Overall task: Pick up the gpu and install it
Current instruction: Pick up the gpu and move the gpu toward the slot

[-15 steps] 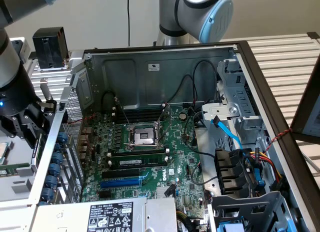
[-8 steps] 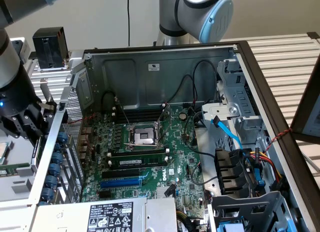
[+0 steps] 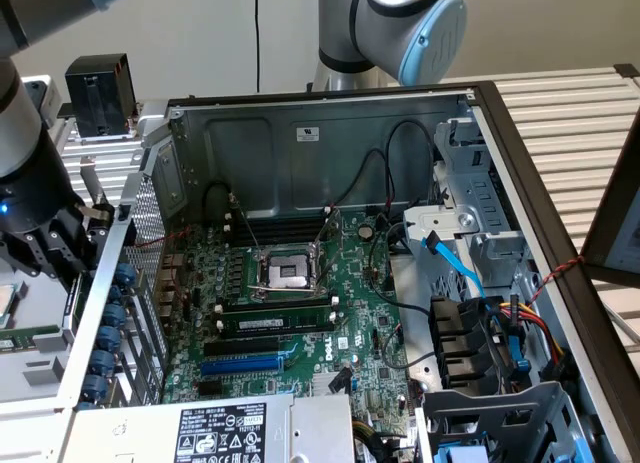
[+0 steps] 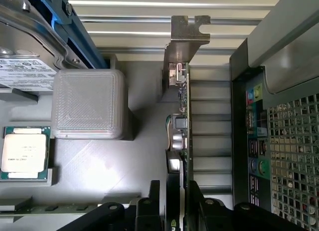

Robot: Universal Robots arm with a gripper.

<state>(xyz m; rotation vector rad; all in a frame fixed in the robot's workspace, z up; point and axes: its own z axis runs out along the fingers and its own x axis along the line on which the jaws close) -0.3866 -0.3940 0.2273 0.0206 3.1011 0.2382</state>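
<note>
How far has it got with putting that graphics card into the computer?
Early on. Done: nothing installed yet; the long blue slot on the motherboard is empty. In hand: the hand is at the gpu, which stands on edge outside the computer case, beside its back panel. Whether it is gripped, I cannot tell. Left: the whole install, since the card is not yet in the case.

gpu (image 4: 179,128) (edge-on) in pincer (image 4: 175,187)
</note>
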